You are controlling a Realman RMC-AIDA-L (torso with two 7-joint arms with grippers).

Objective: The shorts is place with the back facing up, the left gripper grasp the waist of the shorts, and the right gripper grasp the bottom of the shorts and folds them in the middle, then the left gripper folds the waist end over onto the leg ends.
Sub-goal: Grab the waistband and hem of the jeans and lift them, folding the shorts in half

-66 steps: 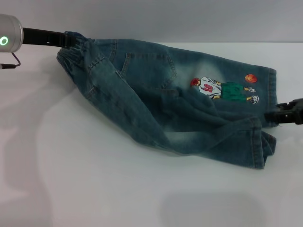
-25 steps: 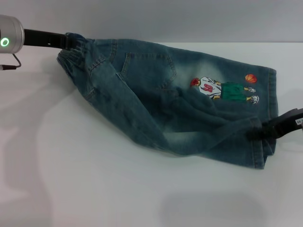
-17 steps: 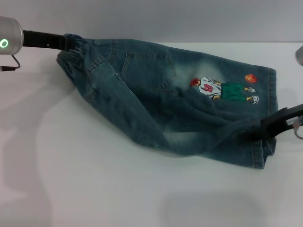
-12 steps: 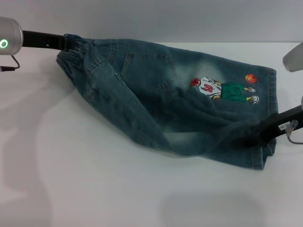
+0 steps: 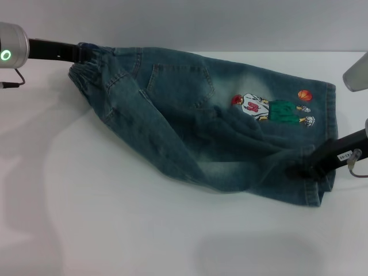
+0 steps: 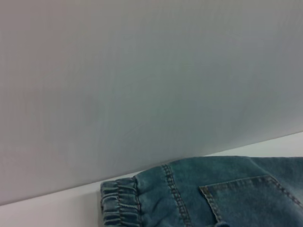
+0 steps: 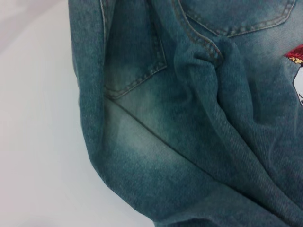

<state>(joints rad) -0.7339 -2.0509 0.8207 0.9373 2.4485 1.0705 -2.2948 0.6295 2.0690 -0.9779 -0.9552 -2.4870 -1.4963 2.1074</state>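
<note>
The faded denim shorts [image 5: 190,121] lie across the white table, patch pockets and cartoon print [image 5: 270,108] facing up. At the far left end is the gathered waist [image 5: 86,69], and my left gripper [image 5: 80,53], on the silver arm with the green light, is shut on it. My right gripper [image 5: 296,170] reaches in from the right and is shut on the bottom of the shorts [image 5: 316,172], where creases in the near leg converge. The left wrist view shows the waist [image 6: 118,203] against the wall. Only denim [image 7: 189,118] and table fill the right wrist view.
White table [image 5: 115,230] extends in front of the shorts and to their left. A grey wall [image 5: 230,23] stands just behind the table's far edge. A silver part of the right arm [image 5: 356,73] shows at the right border.
My right gripper has moved forward and to the left along the leg ends. The left gripper and the waist have stayed in place.
</note>
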